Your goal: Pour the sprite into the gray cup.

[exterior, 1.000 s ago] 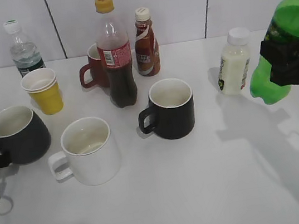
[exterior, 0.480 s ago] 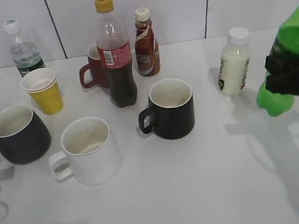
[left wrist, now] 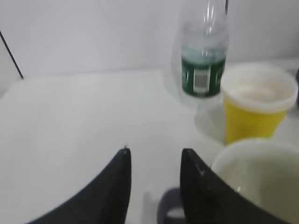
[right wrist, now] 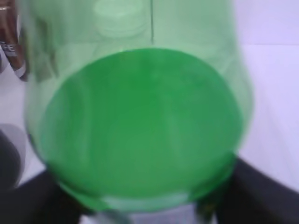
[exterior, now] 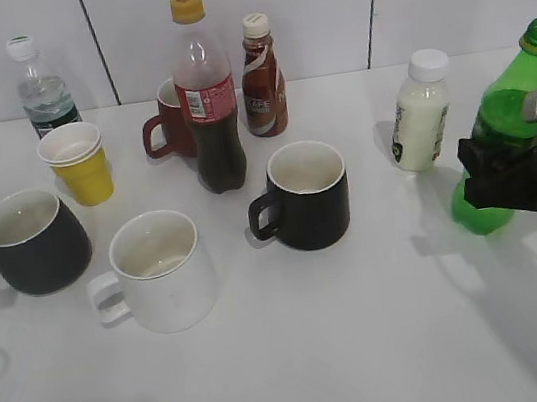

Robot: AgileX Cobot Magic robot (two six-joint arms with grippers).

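Two risks stand out — the sprite, uncapped between the opening right fingers near the worktop's right edge, could slop, and the released left fingers could nudge the gray cup at the left edge.

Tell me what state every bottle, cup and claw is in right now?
sprite: uncapped, upright, being released.
right gripper: opening around it.
left gripper: open, holding nothing.
gray cup: upright, looks empty.
white mug: upright.
black mug: upright.
cola bottle: capped, upright.
milk bottle: capped.
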